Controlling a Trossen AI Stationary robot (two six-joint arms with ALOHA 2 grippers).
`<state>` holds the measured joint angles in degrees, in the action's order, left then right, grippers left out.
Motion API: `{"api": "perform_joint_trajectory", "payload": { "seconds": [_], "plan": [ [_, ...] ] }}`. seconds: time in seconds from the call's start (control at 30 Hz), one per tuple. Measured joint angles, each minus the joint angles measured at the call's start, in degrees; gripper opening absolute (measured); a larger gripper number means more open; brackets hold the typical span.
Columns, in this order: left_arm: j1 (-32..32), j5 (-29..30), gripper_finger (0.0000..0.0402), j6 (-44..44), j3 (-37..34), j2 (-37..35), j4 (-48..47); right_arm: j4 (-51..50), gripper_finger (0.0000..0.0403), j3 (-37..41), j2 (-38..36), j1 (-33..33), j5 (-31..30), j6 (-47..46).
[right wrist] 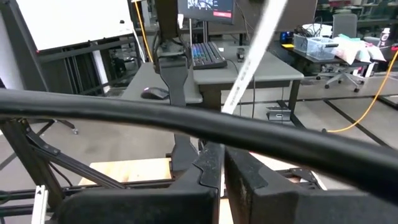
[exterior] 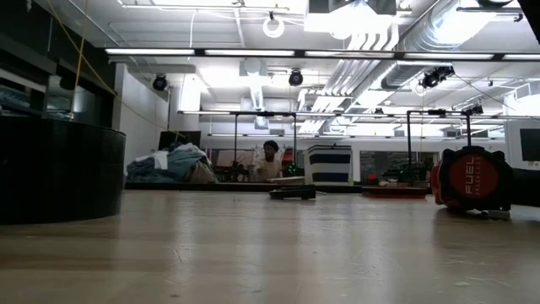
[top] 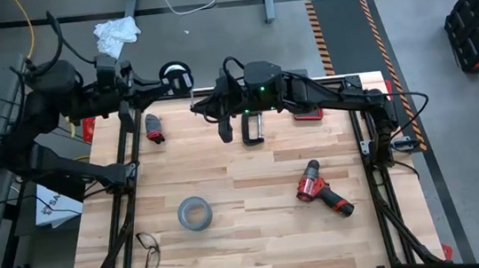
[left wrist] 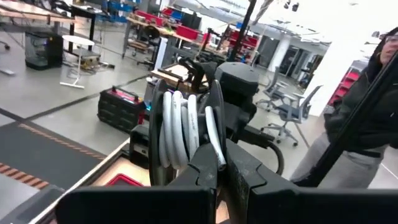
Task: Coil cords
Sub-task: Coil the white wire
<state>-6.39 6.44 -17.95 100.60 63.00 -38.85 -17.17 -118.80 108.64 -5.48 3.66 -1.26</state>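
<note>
The wooden desk [top: 255,199] sits in an open workshop. Beyond its far edge, the left hand [top: 182,79] pinches the spool [left wrist: 186,134], wound with white cord [right wrist: 252,65]. The right hand [top: 197,108], pressed together nearby, apparently guides the cord; the next wrap calls for taut feeding.

Bright ceiling lights [exterior: 354,17] glare overhead in the low view; the near counter [exterior: 270,253] blurs, and shadows stay soft.

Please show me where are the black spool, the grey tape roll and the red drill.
black spool [top: 175,72], high view, its white centre.
grey tape roll [top: 193,214], high view, its ring.
red drill [top: 321,190], high view, its body.
</note>
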Motion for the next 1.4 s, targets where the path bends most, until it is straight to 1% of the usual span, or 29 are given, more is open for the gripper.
{"api": "perform_joint_trajectory", "payload": {
  "seconds": [0.2, 0.43, 0.57, 0.63, 1.03, 1.23, 1.4],
  "plan": [
    [0.00, -0.37, 0.0001, -3.27, 0.00, 1.80, 0.01, 0.65, 0.0000, 0.00, 0.00, 0.66, 0.00, 0.15],
    [0.00, -4.30, 0.0001, -8.96, 0.00, 3.98, 0.00, 4.11, 0.0000, 0.04, 0.00, 0.90, 0.02, -0.22],
    [0.04, -4.69, 0.0001, -12.57, 0.00, 4.88, 0.38, 5.17, 0.0000, 0.04, 0.00, 1.26, 0.02, -0.22],
    [0.04, -5.06, 0.0001, -15.39, 0.00, 4.99, 1.36, 5.96, 0.0000, 0.04, 0.00, 1.57, 0.02, 0.06],
    [0.05, -14.56, 0.0001, -35.00, 0.00, 4.77, 6.62, 13.88, 0.0000, 0.04, 0.02, 3.50, 0.30, 1.38],
    [0.54, -15.13, 0.0001, -44.50, 0.04, 4.77, 7.05, 16.01, 0.0000, 0.07, 0.11, 4.14, 0.41, 1.71],
    [2.05, -14.59, 0.0001, -48.54, 0.04, 5.39, 12.47, 20.33, 0.0000, 0.04, 0.11, 4.78, 0.50, 1.73]
  ]
}}
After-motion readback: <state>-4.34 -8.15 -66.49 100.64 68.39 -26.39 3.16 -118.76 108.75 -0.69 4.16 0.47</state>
